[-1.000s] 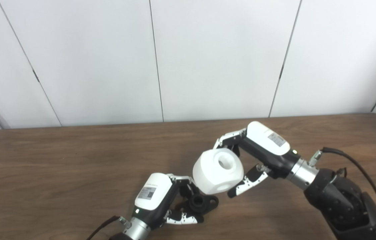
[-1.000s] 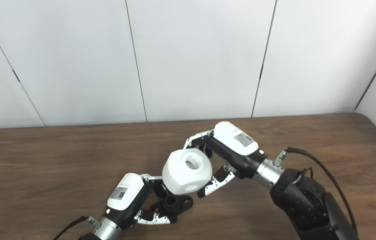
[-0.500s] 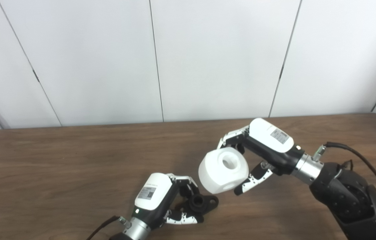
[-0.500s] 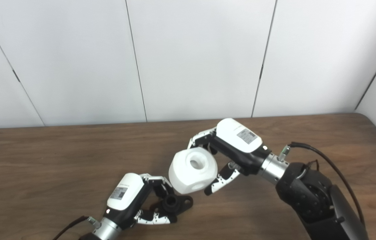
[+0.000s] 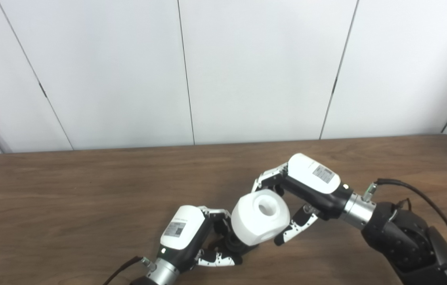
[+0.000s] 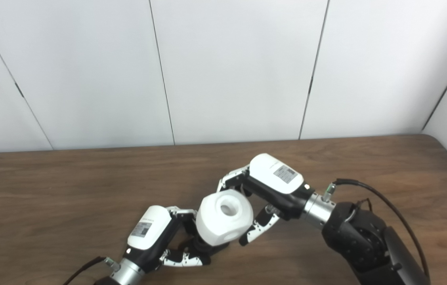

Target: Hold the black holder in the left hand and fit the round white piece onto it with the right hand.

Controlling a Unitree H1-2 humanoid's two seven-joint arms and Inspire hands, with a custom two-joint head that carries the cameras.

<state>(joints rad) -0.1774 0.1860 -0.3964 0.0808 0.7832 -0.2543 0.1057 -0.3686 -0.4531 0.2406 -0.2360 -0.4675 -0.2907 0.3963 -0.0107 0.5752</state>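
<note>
At the black holder, up above the table: left hand, fingers curled round the holder, holding it clear of the wood. Directly above, touching or nearly so: round white piece, pinched between the right hand's fingers and thumb, bore tilted up toward the cameras. Recommended handling: level the piece over the mostly hidden holder, press straight down, left grip unmoved.

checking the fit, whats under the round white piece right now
The black holder, gripped by the left hand above the table. Only its lower edge shows; the round white piece, held by the right hand, covers its top, so seating can't be confirmed.
</note>
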